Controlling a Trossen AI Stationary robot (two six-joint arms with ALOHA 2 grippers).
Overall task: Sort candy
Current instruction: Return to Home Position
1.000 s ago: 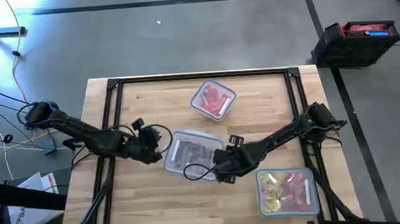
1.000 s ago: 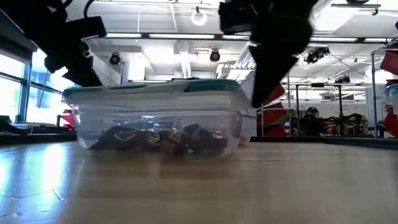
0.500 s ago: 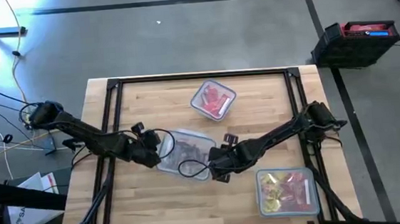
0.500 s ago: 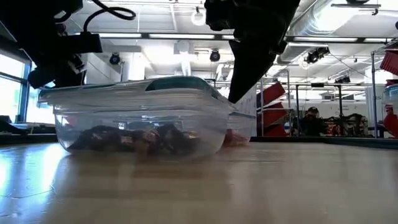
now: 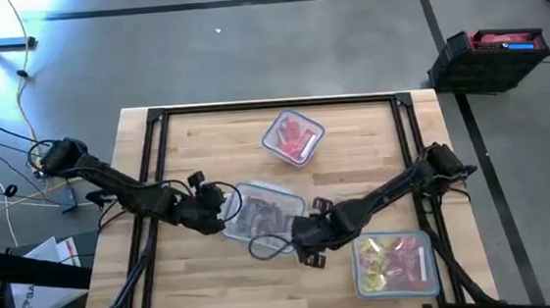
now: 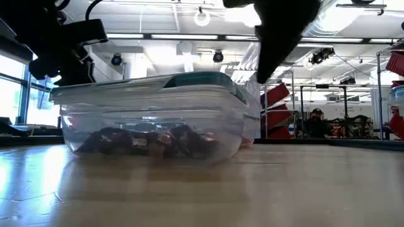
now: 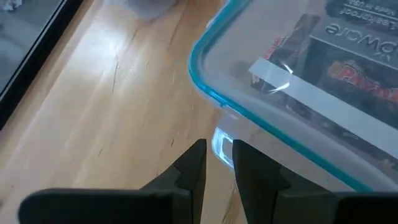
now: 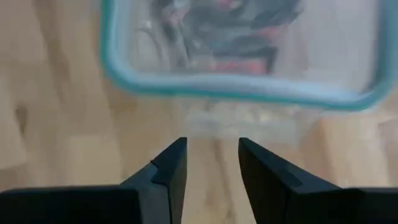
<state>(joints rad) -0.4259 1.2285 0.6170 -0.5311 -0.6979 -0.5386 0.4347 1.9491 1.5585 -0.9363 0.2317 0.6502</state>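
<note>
Brown candy (image 6: 151, 140) in bin (image 6: 243, 116) between left gripper (image 7: 216, 147) and right gripper (image 8: 212, 144)

I had the left arm (image 5: 125, 190) stretched low toward the middle, the left gripper (image 5: 219, 214) pointing forward and down, its fingers (image 7: 194, 171) a narrow slit apart. The right arm (image 5: 386, 192) reached in opposite it, the right gripper (image 5: 301, 238) angled down, fingers (image 8: 171, 168) parted wider, holding nothing.
</note>
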